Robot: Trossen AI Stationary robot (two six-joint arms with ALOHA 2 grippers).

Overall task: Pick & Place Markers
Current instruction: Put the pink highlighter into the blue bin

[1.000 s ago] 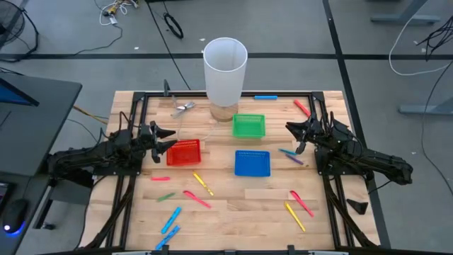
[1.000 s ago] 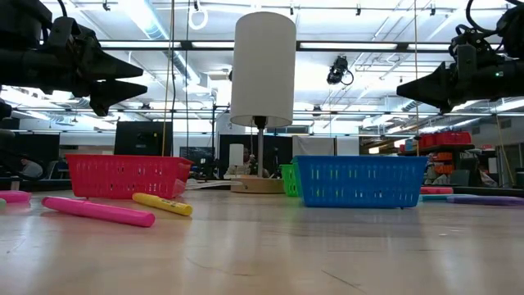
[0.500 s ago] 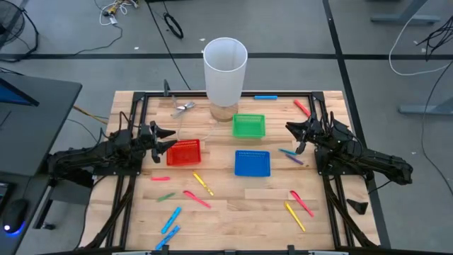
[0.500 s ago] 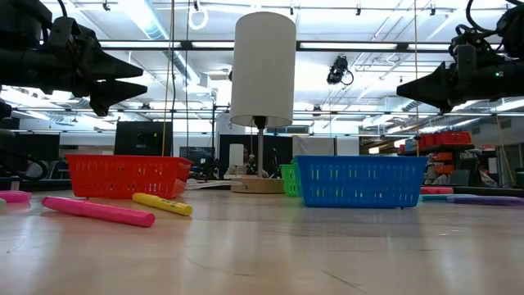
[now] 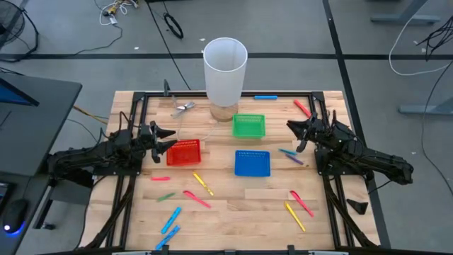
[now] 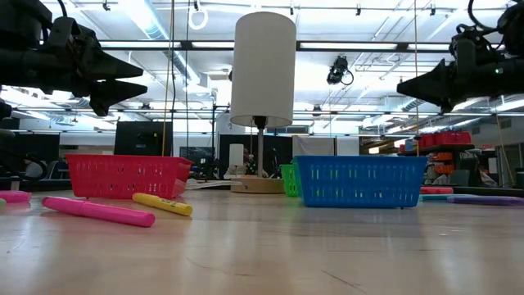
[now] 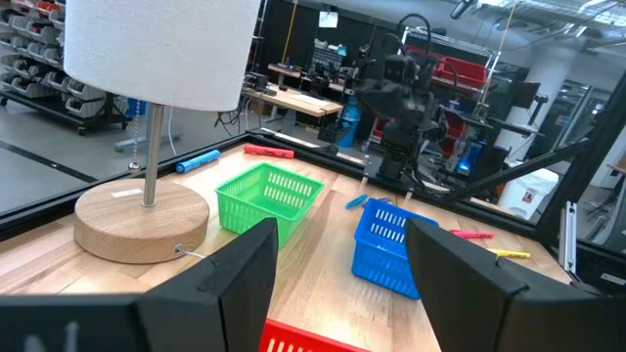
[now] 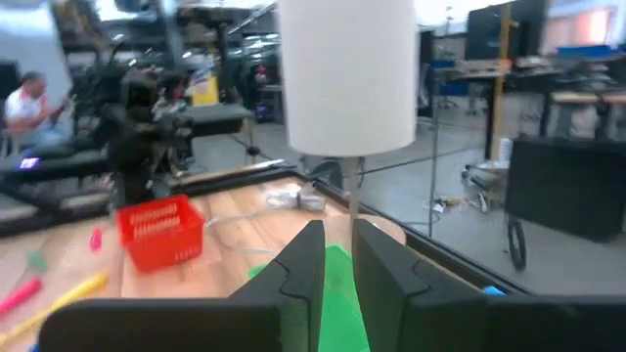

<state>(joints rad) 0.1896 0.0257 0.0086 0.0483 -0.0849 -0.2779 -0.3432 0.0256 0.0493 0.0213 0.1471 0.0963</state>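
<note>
Several markers lie flat on the wooden table: a yellow one and a pink one near the middle, light blue ones at the near left, pink and yellow ones at the near right, and a red one at the far right. My left gripper hangs open above the table's left side, pointing level over the red basket. My right gripper hangs slightly open and empty above the right side, pointing level toward the green basket.
A tall white lamp on a wooden foot stands at the far middle. The blue basket sits at the centre. A black frame runs around the table's edges. Markers lie scattered between the baskets and the near edge.
</note>
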